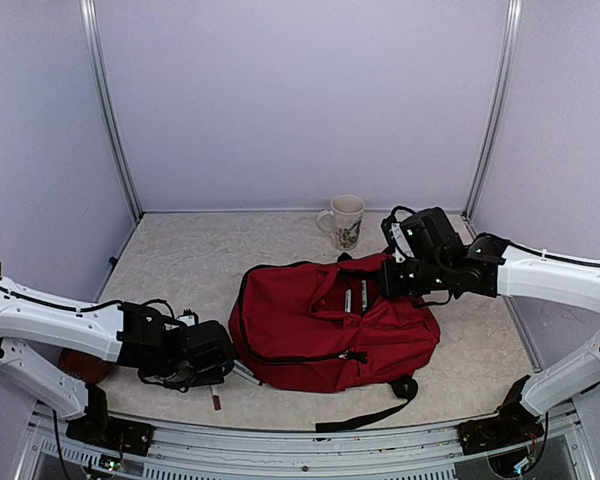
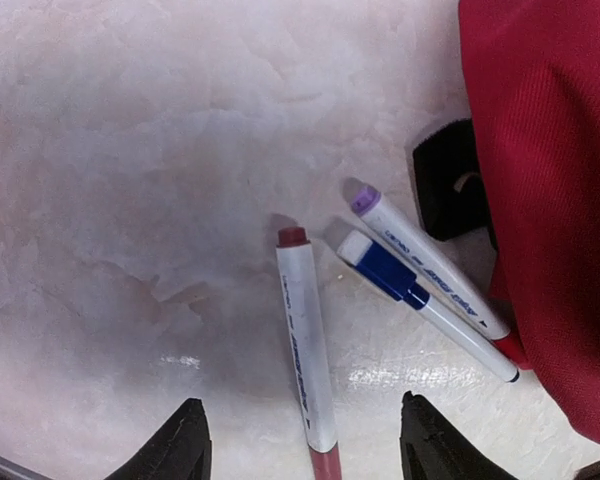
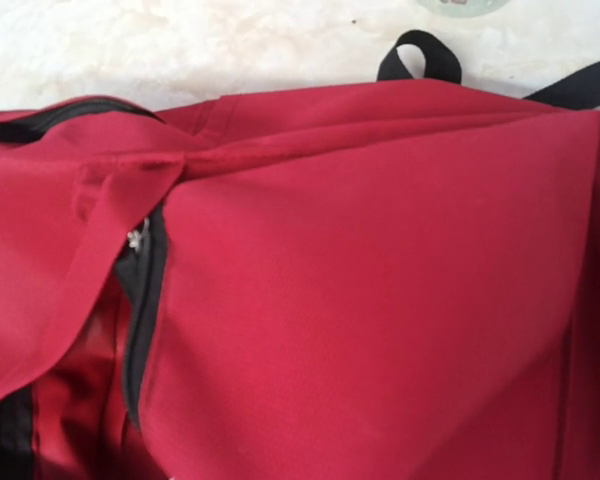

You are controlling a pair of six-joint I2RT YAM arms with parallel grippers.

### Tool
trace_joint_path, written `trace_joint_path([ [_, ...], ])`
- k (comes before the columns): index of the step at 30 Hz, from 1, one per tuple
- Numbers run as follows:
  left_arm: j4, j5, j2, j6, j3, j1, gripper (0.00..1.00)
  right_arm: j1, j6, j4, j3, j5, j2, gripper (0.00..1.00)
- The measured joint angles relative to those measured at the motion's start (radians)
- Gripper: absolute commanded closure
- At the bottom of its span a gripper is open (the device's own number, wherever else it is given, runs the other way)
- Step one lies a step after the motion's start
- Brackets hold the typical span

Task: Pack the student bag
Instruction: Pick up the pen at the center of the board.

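Observation:
The student bag (image 1: 330, 330) lies dark red in the middle of the table, its top zipper open. My right gripper (image 1: 390, 278) is shut at the bag's upper edge and holds the fabric up. Red cloth (image 3: 380, 300) fills the right wrist view and hides the fingers. My left gripper (image 2: 302, 420) hovers open over the table just left of the bag (image 2: 550, 180). A white marker with a red cap (image 2: 305, 340) lies between its fingertips, untouched. Two more markers, one purple-capped (image 2: 420, 260) and one blue-capped (image 2: 410, 290), lie against the bag's edge.
A patterned mug (image 1: 345, 220) stands behind the bag near the back wall. A black strap (image 1: 360, 418) trails toward the front edge. A black buckle (image 2: 445, 180) lies beside the markers. A dark reddish round thing (image 1: 80, 365) sits under my left arm.

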Motion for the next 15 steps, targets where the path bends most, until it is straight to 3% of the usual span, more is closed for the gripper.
trace_joint_path([
  [9, 0.117, 0.084, 0.122, 0.013, -0.05, -0.006, 0.53, 0.0, 0.0, 0.0, 0.0, 0.002, 0.0, 1.0],
  [15, 0.151, 0.086, 0.148, 0.043, -0.053, 0.011, 0.78, 0.0, 0.0, -0.001, 0.0, 0.005, 0.0, 1.0],
])
